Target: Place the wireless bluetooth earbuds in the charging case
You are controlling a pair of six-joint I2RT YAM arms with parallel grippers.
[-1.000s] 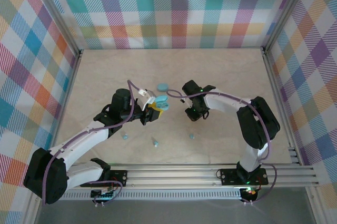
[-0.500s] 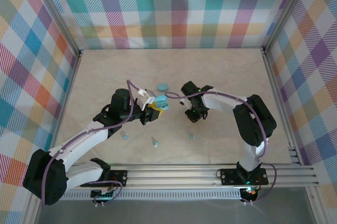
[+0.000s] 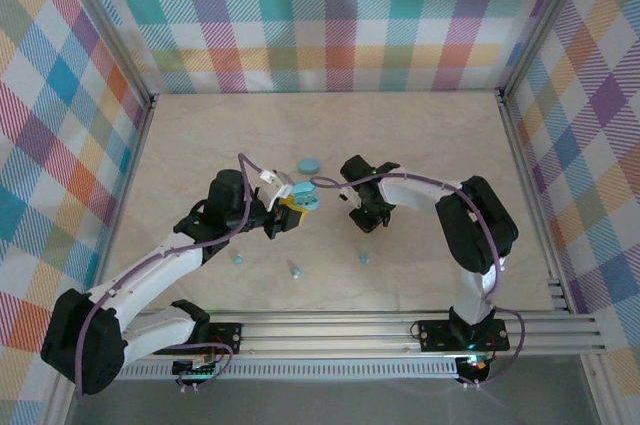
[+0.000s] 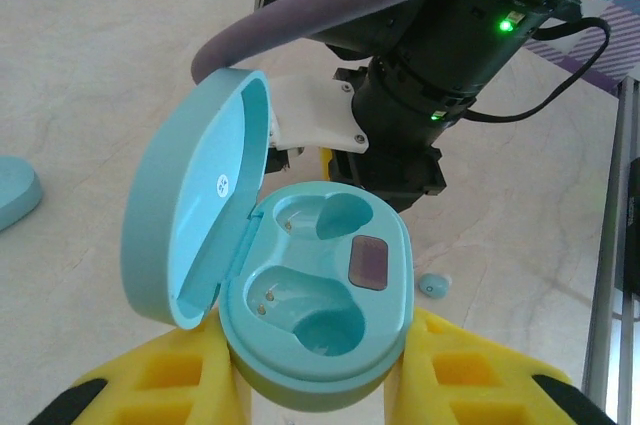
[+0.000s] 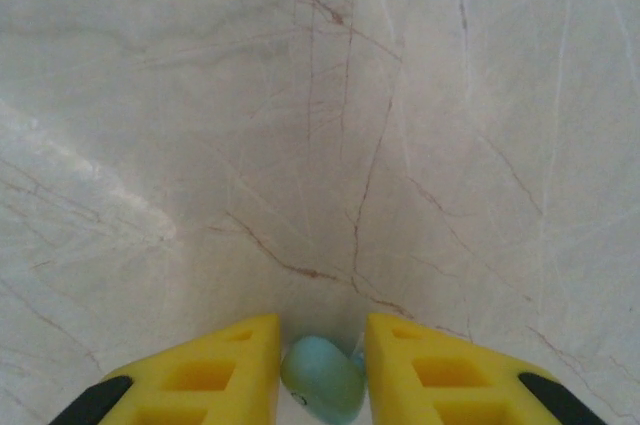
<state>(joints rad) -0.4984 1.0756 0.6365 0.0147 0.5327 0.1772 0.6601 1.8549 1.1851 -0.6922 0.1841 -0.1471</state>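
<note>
Hold the open charging case [image 4: 322, 290] steady in the clamped left end effector [image 4: 318, 373]. Close right end effector [image 5: 321, 340] on one earbud [image 5: 322, 378], carry toward 9 o'clock, align stem over an empty socket [image 4: 285, 290], lower gently, then release.

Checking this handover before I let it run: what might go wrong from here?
1. The small rounded earbud between the right gripper's still-open fingers may slip or twist, arriving misaligned with its socket.
2. The charging case is pinched by the left gripper alone; pushing an earbud in may tilt it or swing the lid shut.
</note>
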